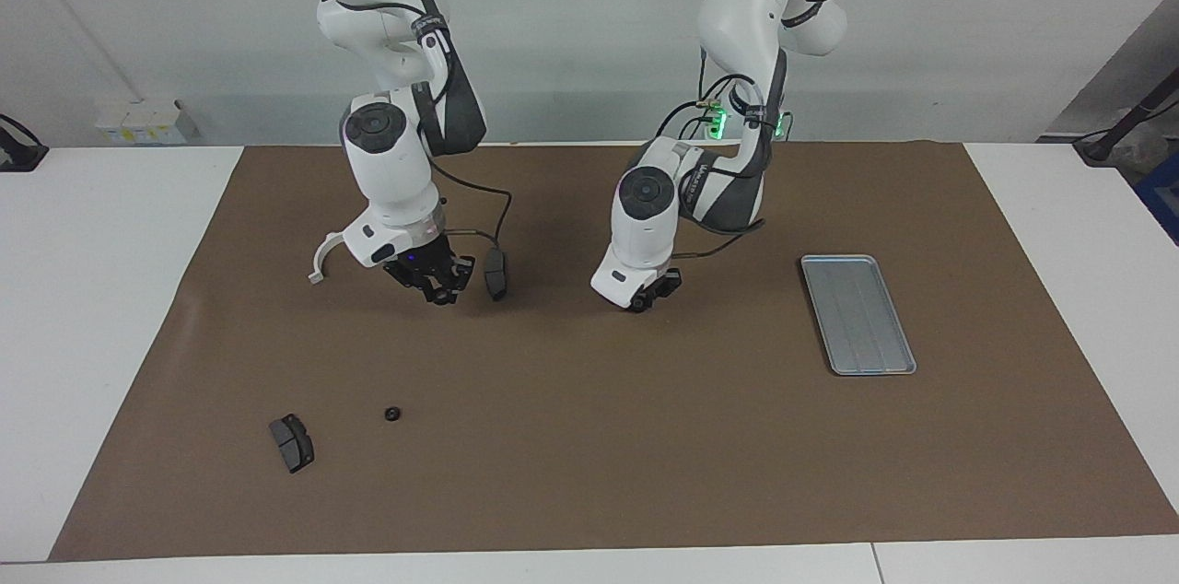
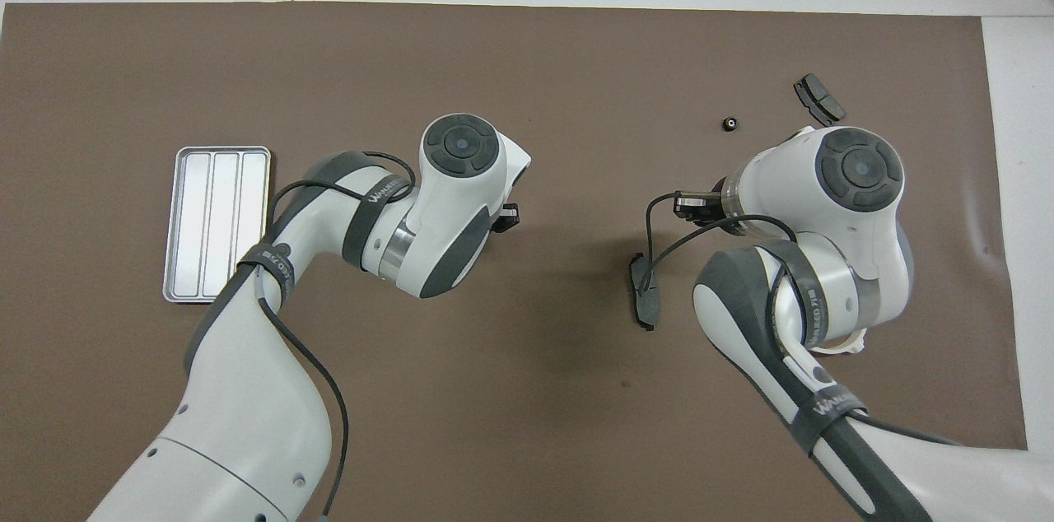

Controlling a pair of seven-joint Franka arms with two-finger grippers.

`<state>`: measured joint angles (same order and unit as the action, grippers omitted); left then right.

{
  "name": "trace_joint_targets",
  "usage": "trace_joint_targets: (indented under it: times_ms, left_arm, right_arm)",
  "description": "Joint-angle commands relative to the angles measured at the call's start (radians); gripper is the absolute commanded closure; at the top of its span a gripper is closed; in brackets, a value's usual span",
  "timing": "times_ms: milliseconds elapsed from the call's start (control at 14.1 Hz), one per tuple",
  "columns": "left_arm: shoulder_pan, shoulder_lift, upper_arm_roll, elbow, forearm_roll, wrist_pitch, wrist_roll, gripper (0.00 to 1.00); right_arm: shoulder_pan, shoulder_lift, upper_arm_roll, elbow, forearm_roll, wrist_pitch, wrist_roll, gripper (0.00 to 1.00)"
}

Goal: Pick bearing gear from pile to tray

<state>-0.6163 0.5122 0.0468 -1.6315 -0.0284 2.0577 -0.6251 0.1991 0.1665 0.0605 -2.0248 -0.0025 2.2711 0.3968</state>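
The pile is spread over the right arm's end of the brown mat. A tiny black round gear point(image 1: 391, 414) point(image 2: 729, 124) lies alone. A dark grey brake pad point(image 1: 292, 442) point(image 2: 818, 98) lies beside it, closer to the table's end. A second brake pad point(image 1: 496, 275) point(image 2: 644, 301) and a white curved bracket point(image 1: 322, 257) point(image 2: 840, 347) lie nearer to the robots. My right gripper point(image 1: 440, 285) point(image 2: 696, 207) hangs low between those two and holds nothing I can see. The silver ribbed tray point(image 1: 857, 314) point(image 2: 217, 222) sits empty toward the left arm's end. My left gripper point(image 1: 656, 289) point(image 2: 506, 217) moves low over the mat's middle.
The brown mat point(image 1: 589, 473) covers most of the white table. A black cable loops from the right wrist down beside the nearer brake pad. The right arm's elbow hides part of the bracket from above.
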Motion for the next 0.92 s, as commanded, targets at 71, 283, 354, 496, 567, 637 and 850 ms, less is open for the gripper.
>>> trace_joint_targets:
  times_ms: [71,283,354,496,567,637,850]
  left_arm:
    - [0.127,-0.041,-0.007,0.032,-0.010,-0.022,0.070,0.63]
    - [0.248,-0.052,-0.010,0.032,-0.024,-0.027,0.224,0.63]
    - [0.294,-0.052,-0.010,0.030,-0.033,-0.033,0.302,0.63]
    - [0.380,-0.052,-0.005,0.027,-0.038,-0.047,0.469,0.63]
    - [0.417,-0.051,-0.004,0.027,-0.038,-0.063,0.548,0.63]
    - [0.452,-0.051,-0.002,0.027,-0.038,-0.083,0.611,0.63]
    - [0.541,-0.043,-0.001,0.018,-0.038,-0.105,0.775,0.61]
  right_arm:
    - [0.063,0.050,0.004,0.063,0.032,0.005,0.092,1.00]
    - [0.173,0.094,0.004,0.078,0.021,0.086,0.241,1.00]
    - [0.206,0.109,0.004,0.084,0.022,0.109,0.266,1.00]
    - [0.273,0.193,0.004,0.165,0.010,0.134,0.348,1.00]
    - [0.314,0.252,0.002,0.234,0.012,0.128,0.394,1.00]
    - [0.359,0.299,-0.002,0.294,0.012,0.119,0.462,1.00]
    - [0.413,0.378,0.002,0.386,-0.052,0.114,0.592,1.00]
